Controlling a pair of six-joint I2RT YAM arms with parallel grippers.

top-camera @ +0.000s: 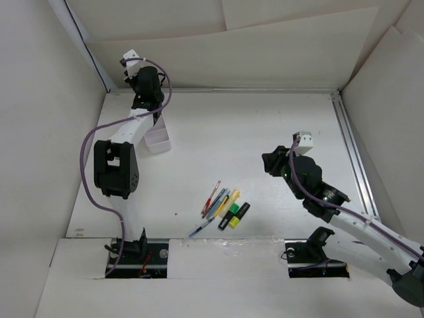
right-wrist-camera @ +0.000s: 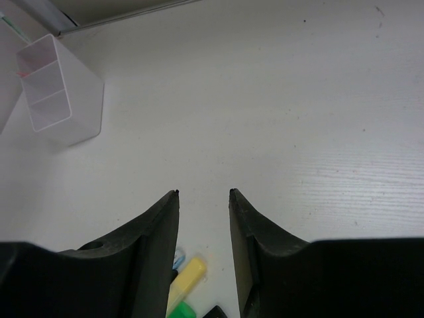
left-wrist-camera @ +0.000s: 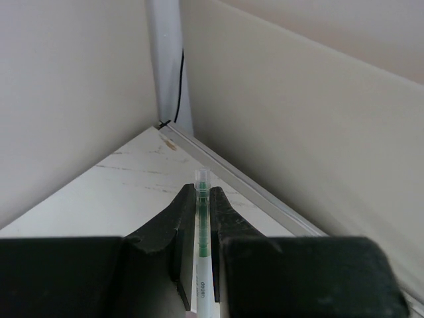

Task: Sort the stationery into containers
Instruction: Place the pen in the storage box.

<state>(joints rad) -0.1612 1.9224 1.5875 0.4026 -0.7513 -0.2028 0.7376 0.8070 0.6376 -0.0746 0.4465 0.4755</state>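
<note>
Left gripper (left-wrist-camera: 202,192) clamps pen (left-wrist-camera: 201,238); white tabletop (left-wrist-camera: 112,192), metal rail (left-wrist-camera: 238,182), white walls (left-wrist-camera: 66,99).

You have a flat white tabletop (top-camera: 265,146) with a small white plastic three-compartment box (top-camera: 158,139) standing at its far left. Near the front edge, thin red, blue and yellow pens (top-camera: 213,199) lie bunched together, with short yellow and green black-ended highlighters (top-camera: 235,215) just beside them.
</note>
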